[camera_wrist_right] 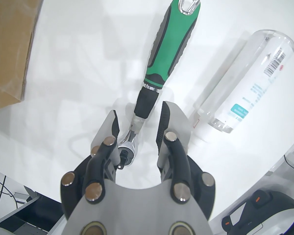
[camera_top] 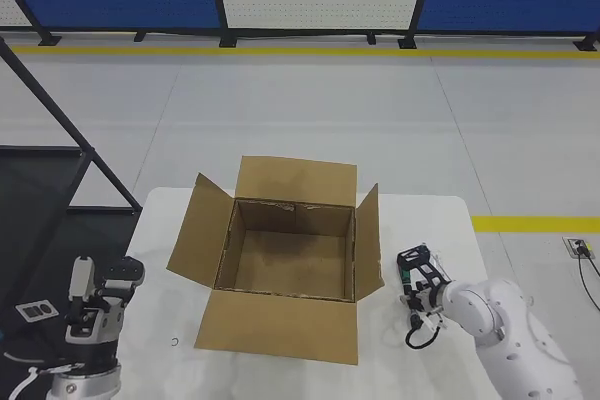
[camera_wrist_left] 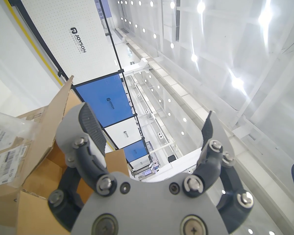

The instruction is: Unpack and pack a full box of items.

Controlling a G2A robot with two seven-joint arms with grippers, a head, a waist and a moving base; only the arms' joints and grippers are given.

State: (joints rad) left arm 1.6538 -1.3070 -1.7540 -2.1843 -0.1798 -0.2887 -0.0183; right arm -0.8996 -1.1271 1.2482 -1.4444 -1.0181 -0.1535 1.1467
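Right pincer (camera_wrist_right: 139, 110) spread astride wrench (camera_wrist_right: 171, 40) neck on bench (camera_wrist_right: 88, 37), bottle (camera_wrist_right: 247, 84) beside; left pincer (camera_wrist_left: 147, 112) spread too. Box (camera_top: 280, 325) looked empty: likely packing step. Next: pinch neck, lift into box.

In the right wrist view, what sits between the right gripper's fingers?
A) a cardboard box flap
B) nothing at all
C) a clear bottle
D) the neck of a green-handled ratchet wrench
D: the open right gripper straddles the neck, near the metal head, of the green-handled ratchet wrench, which lies on the white table. The clear bottle lies beside it, outside the fingers.
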